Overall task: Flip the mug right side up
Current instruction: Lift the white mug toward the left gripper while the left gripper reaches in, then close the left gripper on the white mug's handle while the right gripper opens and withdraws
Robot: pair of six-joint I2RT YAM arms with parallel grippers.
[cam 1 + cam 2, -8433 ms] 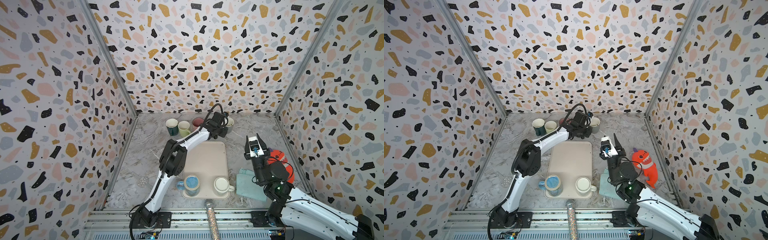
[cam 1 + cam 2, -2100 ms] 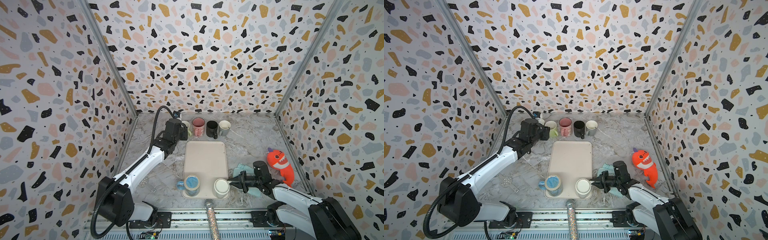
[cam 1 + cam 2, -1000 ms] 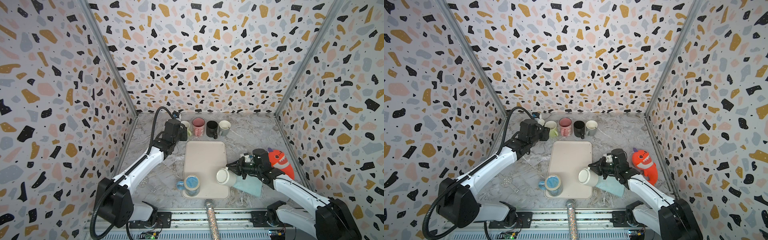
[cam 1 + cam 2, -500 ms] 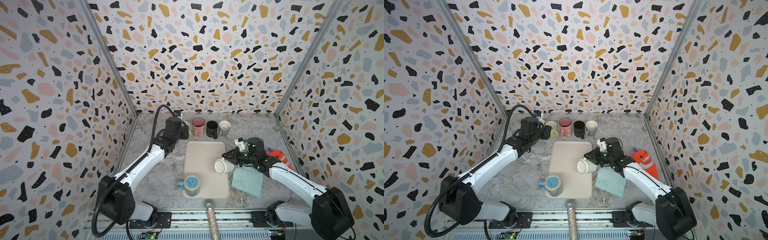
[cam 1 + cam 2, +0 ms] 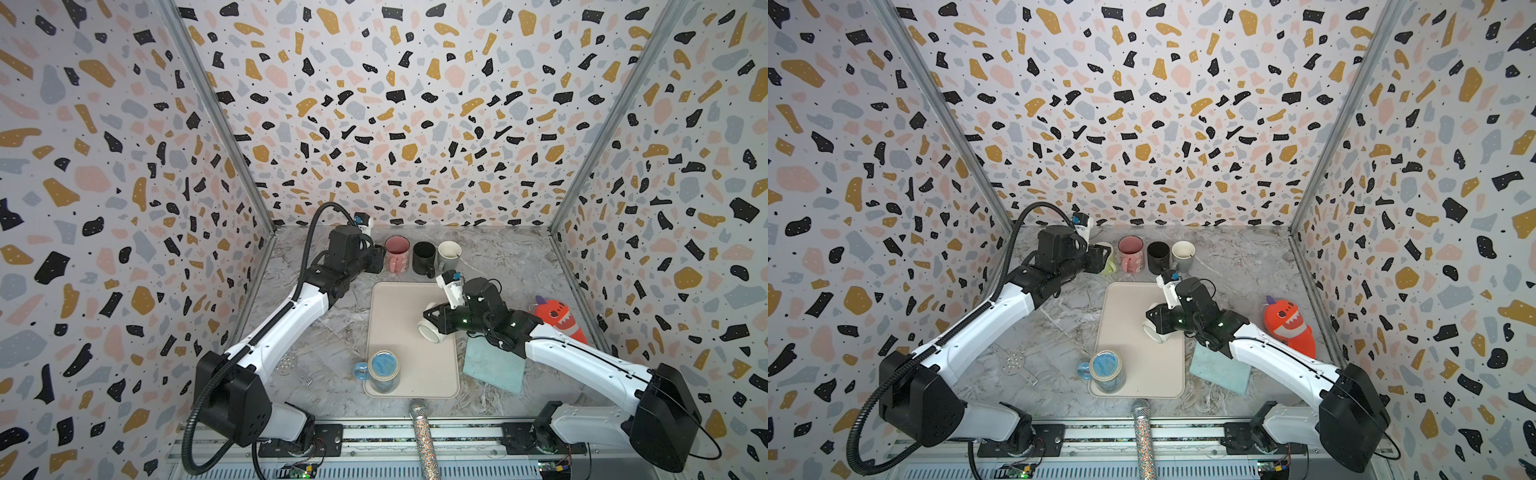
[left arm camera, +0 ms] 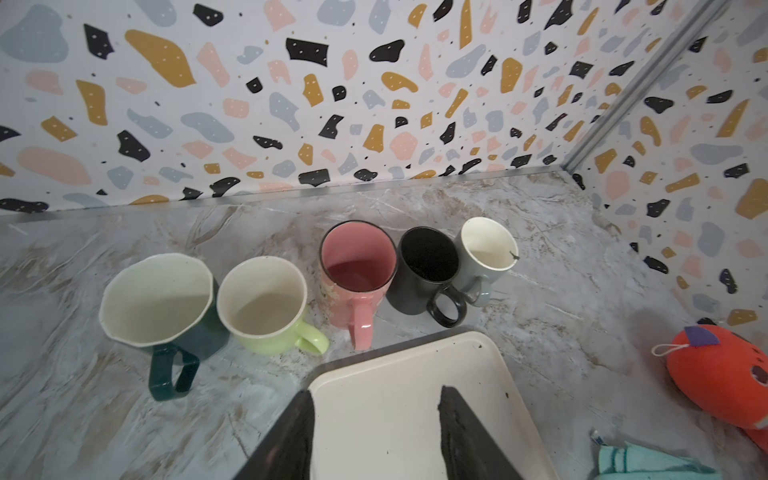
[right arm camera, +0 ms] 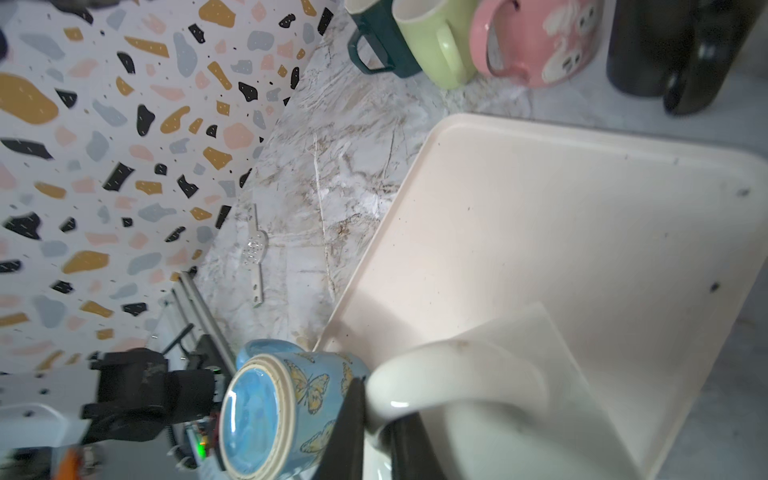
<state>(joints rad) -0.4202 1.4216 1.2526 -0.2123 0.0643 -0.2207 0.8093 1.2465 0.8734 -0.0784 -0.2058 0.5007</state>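
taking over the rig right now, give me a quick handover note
Left gripper: open, empty, near the back row of five mugs, all upright.
Right gripper: shut on the handle of the white mug, which is tipped sideways above the tray.
Blue butterfly mug: on the tray's front corner, apparently base up.
Left to do: set the white mug down upright, then probably flip the blue one.

Right gripper (image 5: pixel 434 318) is now holding the mug (image 5: pixel 429 332) by its handle, lifting it off the tray (image 5: pixel 399 299), carrying it farther and tipping it sideways. Left gripper (image 6: pixel 378 397) is now sitting farther left.
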